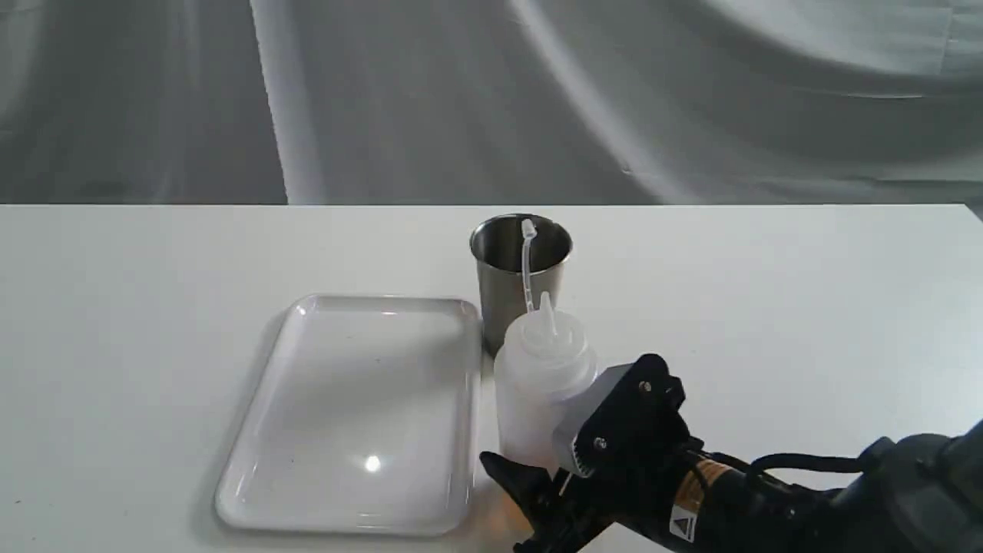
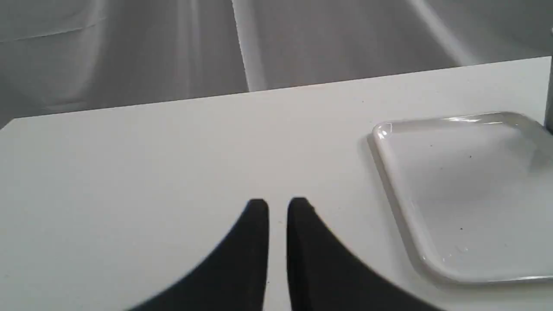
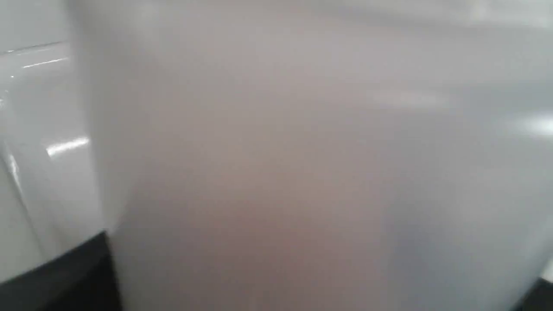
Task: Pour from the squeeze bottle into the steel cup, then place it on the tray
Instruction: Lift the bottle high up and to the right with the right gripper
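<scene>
A: Checking R side: where's the squeeze bottle (image 1: 537,376)?
B: Upright on the table (image 1: 768,292), just beside the tray (image 1: 353,399) at its right rim, in front of the steel cup (image 1: 503,296). The cap strap (image 1: 527,265) rises across the cup's mouth.
A: Right gripper (image 1: 537,445)?
B: Jaws sit either side of the bottle's lower body. Can't tell if they're actually squeezing. Right wrist cam shows only blurry bottle wall (image 3: 302,151).
A: Left gripper (image 2: 278,207)?
B: Over bare table, apart from the tray, fingers nearly together w/ a thin gap, nothing btwn them.
A: Cup?
B: Upright, just beside the tray's far right corner.
</scene>
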`<action>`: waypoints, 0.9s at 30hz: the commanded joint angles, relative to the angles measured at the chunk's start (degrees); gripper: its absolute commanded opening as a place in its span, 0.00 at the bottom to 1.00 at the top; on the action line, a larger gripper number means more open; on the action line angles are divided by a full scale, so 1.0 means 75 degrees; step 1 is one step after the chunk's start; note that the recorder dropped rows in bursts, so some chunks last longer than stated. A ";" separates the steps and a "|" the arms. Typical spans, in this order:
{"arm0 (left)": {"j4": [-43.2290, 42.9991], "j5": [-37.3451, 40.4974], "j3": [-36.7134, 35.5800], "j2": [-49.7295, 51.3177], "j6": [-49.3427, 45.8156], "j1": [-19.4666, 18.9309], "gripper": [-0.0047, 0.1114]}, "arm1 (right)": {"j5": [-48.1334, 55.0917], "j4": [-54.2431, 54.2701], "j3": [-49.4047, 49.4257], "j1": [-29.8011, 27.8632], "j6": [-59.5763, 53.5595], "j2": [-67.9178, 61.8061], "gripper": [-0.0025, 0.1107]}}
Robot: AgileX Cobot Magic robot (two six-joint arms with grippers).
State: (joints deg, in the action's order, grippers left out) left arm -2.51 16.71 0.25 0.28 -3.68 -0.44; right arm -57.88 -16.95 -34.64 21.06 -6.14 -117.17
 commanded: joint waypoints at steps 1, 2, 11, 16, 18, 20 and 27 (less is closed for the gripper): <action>-0.0004 -0.0050 -0.0034 -0.0038 0.0026 -0.0024 0.11 | -0.0246 -0.0092 0.0012 -0.0068 0.0021 0.0460 0.02; -0.0004 -0.0050 -0.0034 -0.0038 0.0026 -0.0024 0.11 | -0.0205 -0.0065 0.0023 -0.0068 0.0021 0.0617 0.02; -0.0004 -0.0050 -0.0034 -0.0038 0.0026 -0.0024 0.11 | 0.1116 0.0664 0.0023 -0.0068 0.0284 0.2211 0.02; -0.0004 -0.0050 -0.0034 -0.0038 0.0026 -0.0024 0.11 | 0.1839 0.1418 0.0023 -0.0068 0.0098 0.3235 0.02; -0.0004 -0.0050 -0.0034 -0.0038 0.0026 -0.0024 0.11 | 0.1986 0.1958 0.0023 -0.0068 -0.0349 0.3615 0.02; -0.0004 -0.0050 -0.0034 -0.0038 0.0026 -0.0024 0.11 | 0.2116 0.2575 0.0023 -0.0068 -0.0888 0.3967 0.02; -0.0004 -0.0050 -0.0034 -0.0038 0.0026 -0.0024 0.11 | 0.2223 0.4536 0.0008 -0.0073 -0.2730 0.4835 0.02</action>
State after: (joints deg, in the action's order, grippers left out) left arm -2.51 16.71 0.25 0.28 -3.68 -0.44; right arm -39.85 14.04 -34.43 21.06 -22.80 -82.71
